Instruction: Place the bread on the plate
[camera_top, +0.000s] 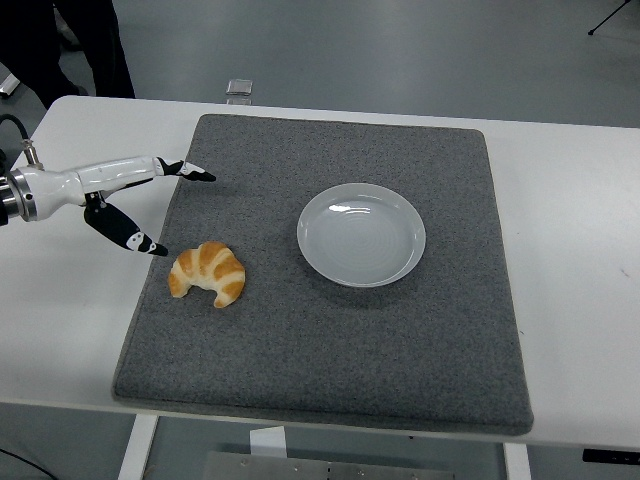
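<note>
A golden croissant (208, 273) lies on the left part of the grey mat (330, 380). To its right, near the mat's middle, sits an empty white plate (361, 234). My left hand (170, 205) reaches in from the left edge and hovers just above and left of the croissant. Its fingers (188, 170) are spread wide, the thumb (130, 236) pointing down toward the bread, and nothing is held. The hand and the croissant stay apart. My right arm is out of view.
The mat covers most of the white table (570, 200). A small square object (238, 87) lies on the floor beyond the far edge. A person's dark legs (70, 45) stand at the top left.
</note>
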